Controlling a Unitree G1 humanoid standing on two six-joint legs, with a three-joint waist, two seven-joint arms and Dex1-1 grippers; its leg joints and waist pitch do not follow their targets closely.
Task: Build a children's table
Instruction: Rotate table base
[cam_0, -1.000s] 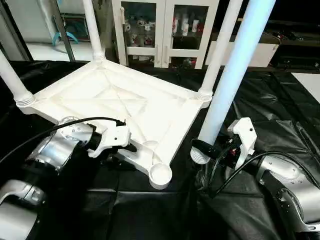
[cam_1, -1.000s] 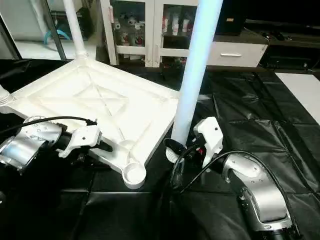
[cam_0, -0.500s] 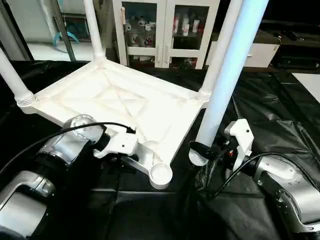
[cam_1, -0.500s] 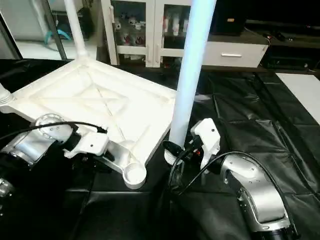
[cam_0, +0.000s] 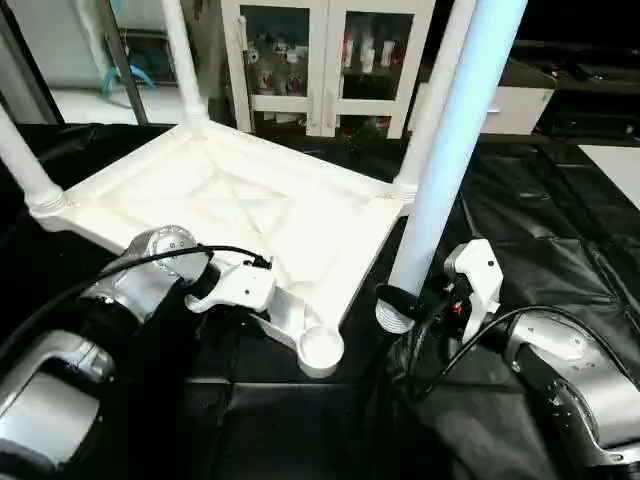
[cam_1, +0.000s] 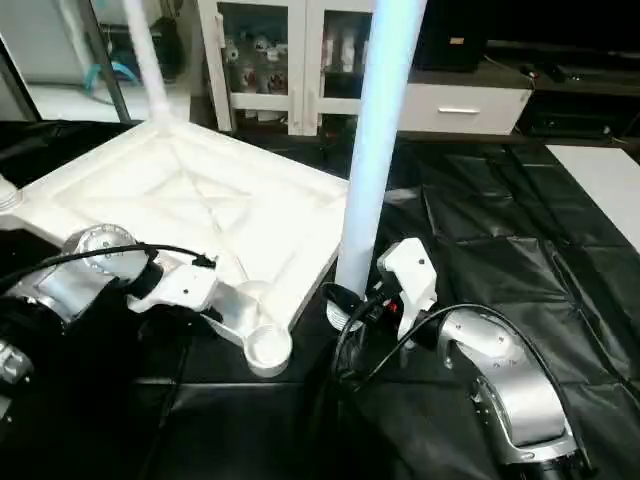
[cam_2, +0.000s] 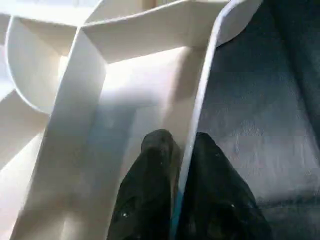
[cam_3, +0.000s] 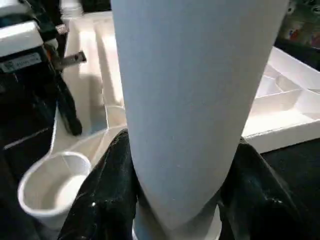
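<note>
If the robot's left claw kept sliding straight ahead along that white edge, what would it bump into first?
Probably the empty round corner socket: the left gripper straddles the tabletop's rim wall, which leads toward it, though depth is unclear.

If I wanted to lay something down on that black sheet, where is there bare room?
The black sheet lies bare to the right of the held leg, and in front of the empty corner socket. It is crowded at that near corner: the left end effector grips the tabletop rim and the right end effector holds the leg beside it.
</note>
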